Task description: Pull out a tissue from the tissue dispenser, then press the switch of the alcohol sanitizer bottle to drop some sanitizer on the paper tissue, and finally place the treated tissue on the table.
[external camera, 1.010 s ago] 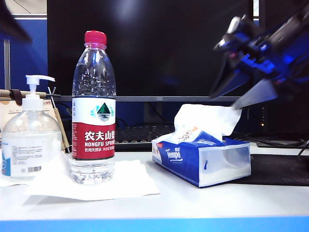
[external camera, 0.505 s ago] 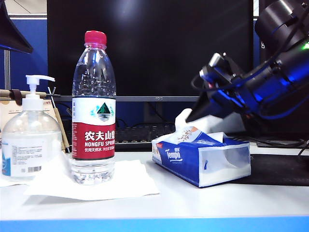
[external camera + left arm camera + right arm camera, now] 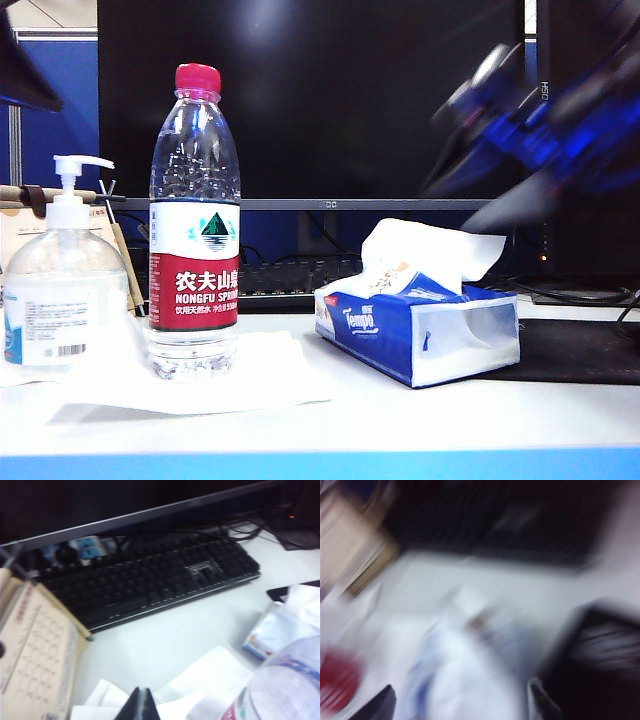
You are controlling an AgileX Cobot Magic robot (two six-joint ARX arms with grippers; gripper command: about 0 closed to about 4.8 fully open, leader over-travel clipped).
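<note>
White table [image 3: 420, 420], blue-white tissue dispenser [image 3: 400, 335]

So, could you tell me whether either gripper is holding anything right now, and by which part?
Nothing is held. The right gripper hangs open above the tissue dispenser, clear of its white tuft. The left gripper looks shut and empty.

The exterior view is evenly lit and sharp on the bench [image 3: 400, 420], yet the right claw [image 3: 500, 190] smears into a dark blue streak. A faint glare spot sits on the black monitor [image 3: 300, 100]. The left wrist view is soft. The right wrist view is wholly motion-blurred, shapes unreadable.
</note>
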